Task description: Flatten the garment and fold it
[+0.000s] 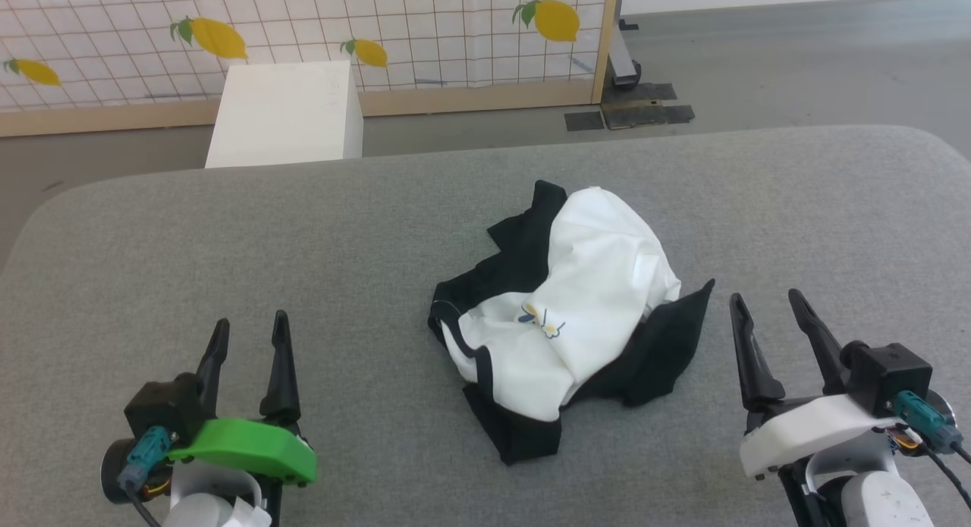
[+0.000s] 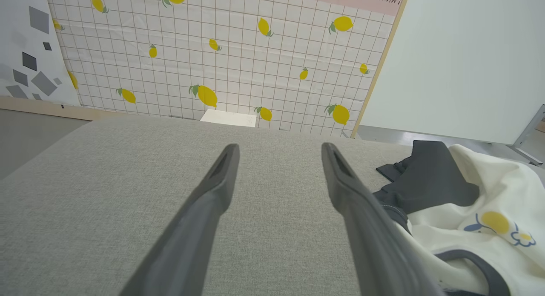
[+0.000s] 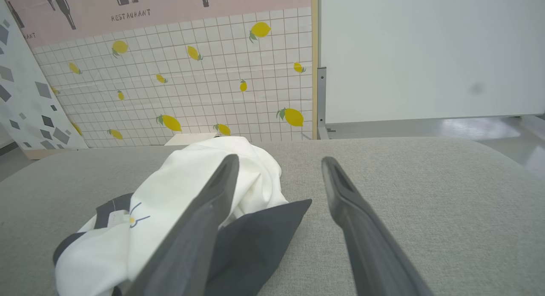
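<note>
- The soft white shirt with long black sleeves [image 1: 599, 277] lies crumpled in a loose heap, neither flattened nor folded, near the middle of the grey fabric-covered surface [image 1: 303, 246].
- Its white body bunches into a rumpled, deeply creased mound on top.
- A small blue-outlined print with a yellow circle [image 1: 540, 320] faces up near the heap's centre.
- The black neckband [image 1: 464, 343] curves along the near left edge.
- One black sleeve [image 1: 667, 345] spreads flat to the right, ending in a point.
- More black cloth [image 1: 523, 246] pokes out at the far left.
</note>
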`<state>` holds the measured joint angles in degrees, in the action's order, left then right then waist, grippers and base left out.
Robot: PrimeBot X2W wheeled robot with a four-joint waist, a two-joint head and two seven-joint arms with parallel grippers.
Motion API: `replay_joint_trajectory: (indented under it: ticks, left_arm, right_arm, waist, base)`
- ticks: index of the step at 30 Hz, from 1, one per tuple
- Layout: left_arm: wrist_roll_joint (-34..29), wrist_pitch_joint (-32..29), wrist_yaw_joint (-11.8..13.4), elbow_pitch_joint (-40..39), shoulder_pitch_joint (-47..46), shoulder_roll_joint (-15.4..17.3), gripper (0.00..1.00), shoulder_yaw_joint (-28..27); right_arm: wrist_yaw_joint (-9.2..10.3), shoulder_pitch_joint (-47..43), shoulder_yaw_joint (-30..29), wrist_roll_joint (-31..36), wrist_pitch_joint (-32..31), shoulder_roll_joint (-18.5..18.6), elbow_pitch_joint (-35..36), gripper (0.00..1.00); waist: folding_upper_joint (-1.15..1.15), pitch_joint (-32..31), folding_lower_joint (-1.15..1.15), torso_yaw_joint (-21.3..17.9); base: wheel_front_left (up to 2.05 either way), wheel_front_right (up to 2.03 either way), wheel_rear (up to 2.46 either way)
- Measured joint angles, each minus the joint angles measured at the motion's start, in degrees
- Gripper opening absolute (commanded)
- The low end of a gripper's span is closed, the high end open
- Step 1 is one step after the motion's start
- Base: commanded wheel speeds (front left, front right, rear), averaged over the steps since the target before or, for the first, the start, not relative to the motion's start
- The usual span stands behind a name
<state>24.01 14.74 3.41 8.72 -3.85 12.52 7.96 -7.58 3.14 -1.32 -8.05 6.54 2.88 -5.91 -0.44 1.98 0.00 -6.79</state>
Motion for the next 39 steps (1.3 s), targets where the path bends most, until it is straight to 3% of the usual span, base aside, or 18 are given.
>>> replay_joint_trajectory:
  ticks: [6,11,19,31,36,37,38,39]
  left_arm:
    - [-1.0,-0.1,-2.3,1.9,-1.1,-0.9,1.00,0.9]
    - [-1.8,-4.1,-4.3,7.0,-9.9,-1.7,1.00,4.3]
    - [-0.9,-18.1,-7.4,21.9,-24.5,-3.7,1.00,8.5]
    - [-1.8,-38.7,-4.4,40.4,-36.2,-4.0,1.00,11.9]
    - [-1.8,-45.1,-4.9,43.8,-38.9,-4.0,1.00,13.4]
    - [-1.8,-46.3,-5.1,44.3,-39.3,-4.1,0.83,13.5]
    - [-1.8,-46.9,-5.3,44.5,-39.5,-4.1,0.10,13.6]
    - [-1.8,-46.9,-5.6,44.4,-39.5,-4.1,0.00,13.7]
  right_arm:
    - [0.00,0.0,0.9,-0.2,-0.1,0.0,0.1,1.00]
    - [0.00,0.1,1.4,-0.5,0.0,0.0,0.1,1.00]
    - [0.00,1.3,2.9,-1.0,0.3,0.0,-0.7,1.00]
    - [0.00,2.3,3.9,-2.1,1.6,0.0,-2.3,1.00]
    - [0.00,2.8,4.1,-2.2,2.1,0.0,-2.8,1.00]
    - [0.00,2.8,4.1,-2.2,2.1,0.0,-3.0,1.00]
    - [0.00,2.8,4.1,-2.2,2.1,0.0,-3.1,1.00]
    - [0.00,2.8,4.0,-2.2,2.1,0.0,-3.2,1.00]
  waist:
    - [0.00,1.0,0.00,-0.8]
    - [0.00,2.0,0.00,-2.0]
    - [0.00,4.0,0.00,-5.0]
    - [0.00,6.8,0.00,-9.7]
    - [0.00,7.6,0.00,-10.4]
    - [0.00,7.6,0.00,-10.4]
    - [0.00,7.6,0.00,-10.3]
    - [0.00,7.5,0.00,-10.2]
  base:
    - [0.00,0.00,0.00]
    - [0.00,0.00,0.00]
    - [0.00,0.00,0.00]
    - [0.00,0.00,0.00]
    - [0.00,0.00,0.00]
    - [0.00,0.00,0.00]
    - [0.00,0.00,0.00]
    - [0.00,0.00,0.00]
